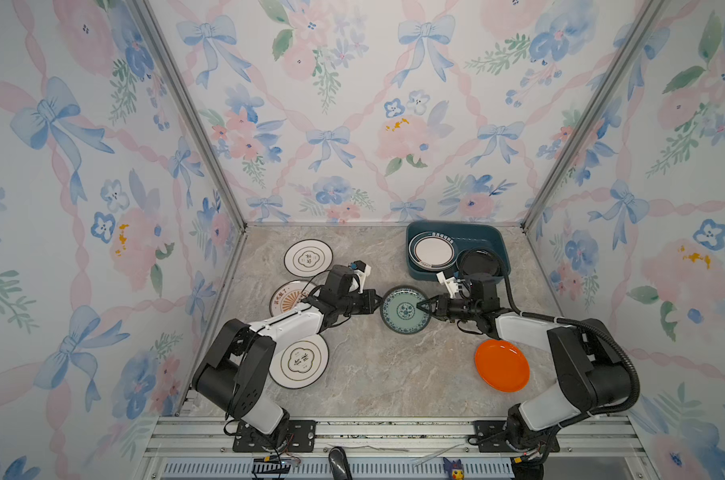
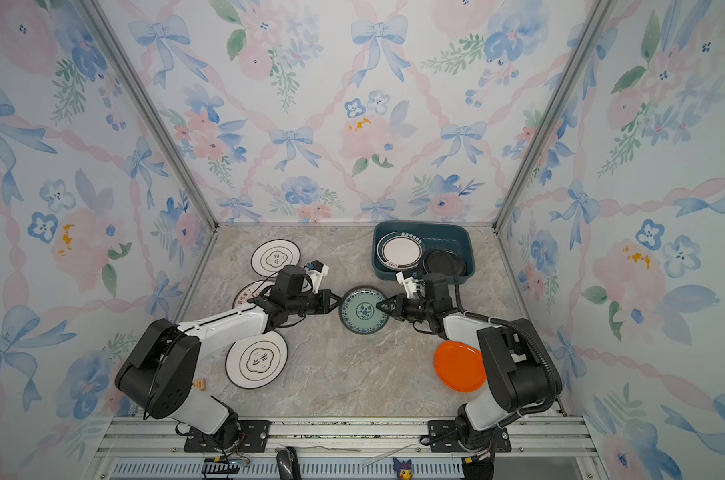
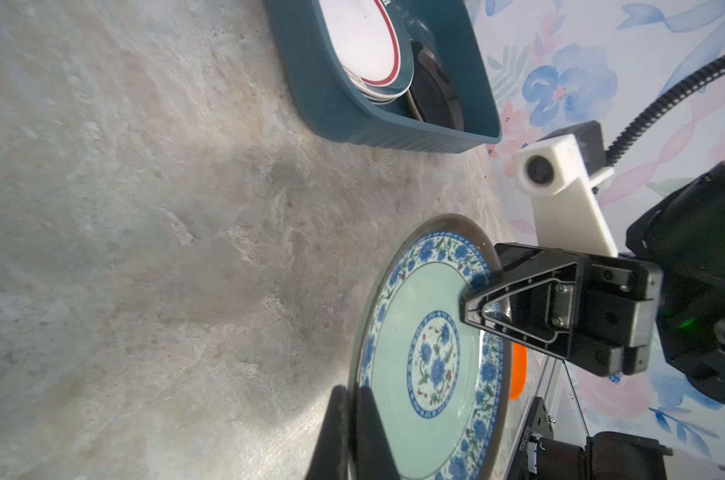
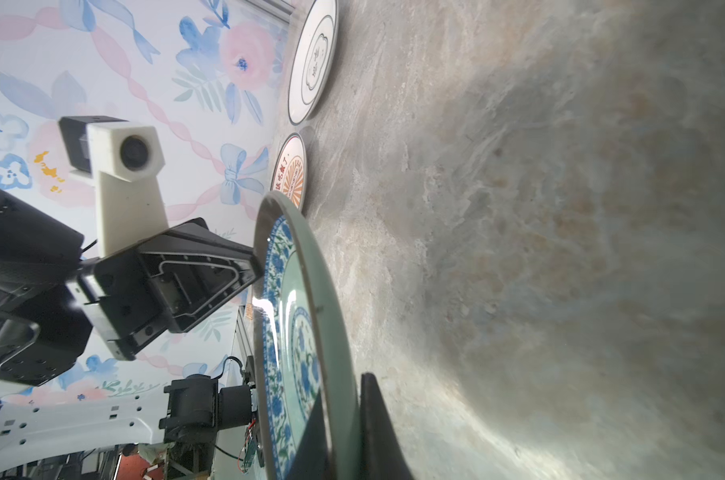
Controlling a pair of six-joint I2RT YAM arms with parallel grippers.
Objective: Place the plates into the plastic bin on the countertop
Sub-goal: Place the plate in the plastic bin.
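A: Right gripper is pinched onto the rim of the blue-green patterned plate, on the side facing its own arm. Left gripper is clamped on the opposite rim. Confirm?
B: Confirmed. The left wrist view shows a finger on either face of the rim. The plate is mid-countertop, between the two arms, with a shadow beneath; it looks raised a little.
A: Handling?
B: Judged stiff and of moderate weight. The surface is glossy, so probably slippery, and it could chip. The rim is the only place to take hold, and only a shallow bite at that, so two opposed pinches seem prudent. Keep it level.
A: Destination?
B: The plastic bin, back right, near the plate. It holds a teal-rimmed white plate and a black plate, side by side.
A: Risk?
B: It must land on those two. Lower it gently; glossy plates in a stack may slide
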